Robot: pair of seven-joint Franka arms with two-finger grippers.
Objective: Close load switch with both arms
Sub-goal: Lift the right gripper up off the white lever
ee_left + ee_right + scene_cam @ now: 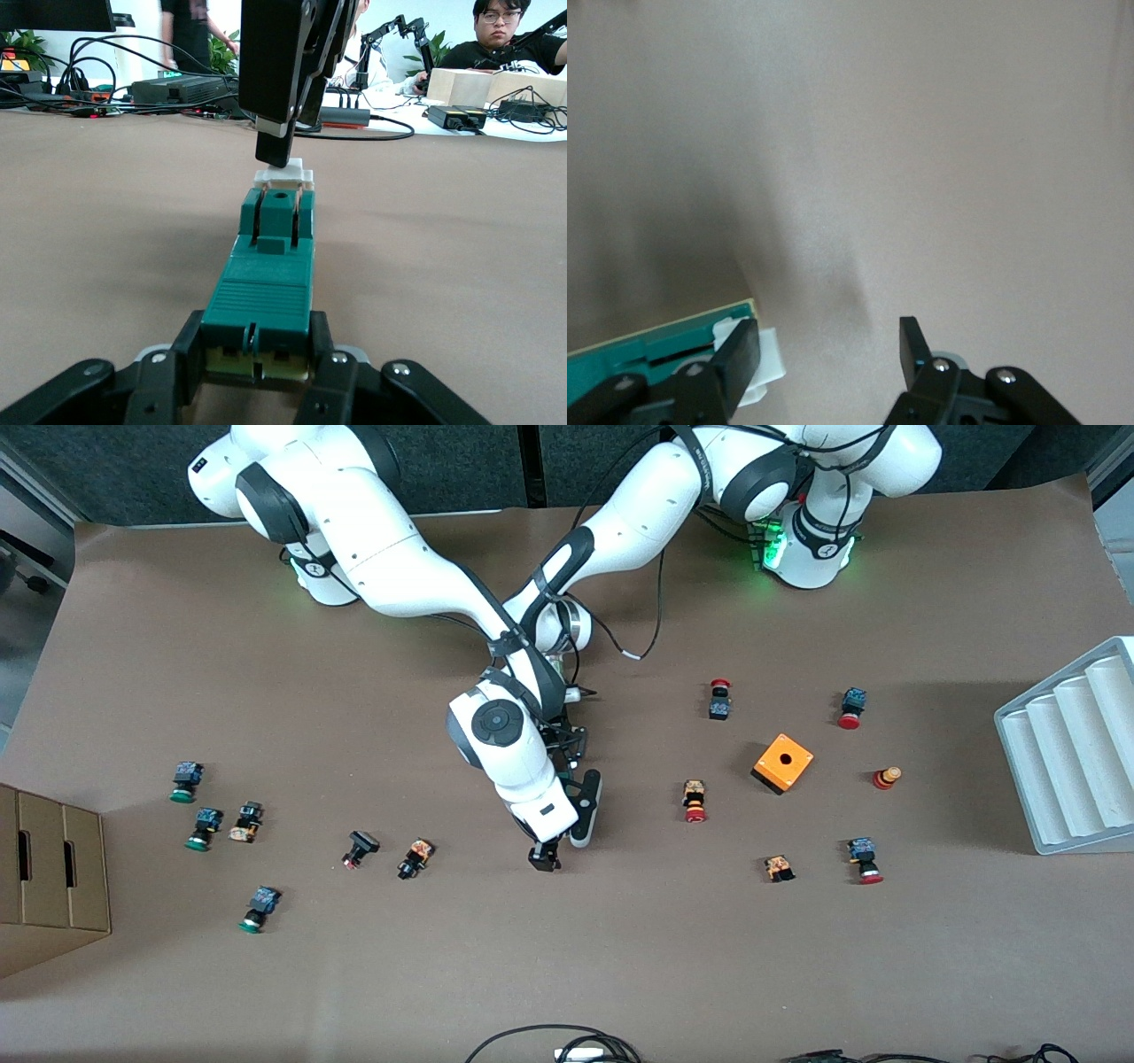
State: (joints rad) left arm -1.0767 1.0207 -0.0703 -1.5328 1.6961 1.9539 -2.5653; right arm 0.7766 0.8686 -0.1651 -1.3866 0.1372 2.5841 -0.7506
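The load switch (263, 297), a narrow green block, is held up off the brown table. My left gripper (257, 343) is shut on one end of it, low over the table. At the other end sits its white sliding piece (285, 173). My right gripper (543, 858) points down there, and one of its fingers (276, 133) rests on the white piece (769, 361). In the right wrist view its jaws stand apart with bare table between them, and the green block (647, 354) lies beside one finger. In the front view the right arm hides the switch and the left gripper.
Green-capped push-buttons (205, 828) lie toward the right arm's end. Red-capped ones (695, 801) and an orange cube (783, 763) lie toward the left arm's end. A cardboard box (49, 877) and a white rack (1067, 753) stand at the table's ends. Cables (558, 1045) trail over the front edge.
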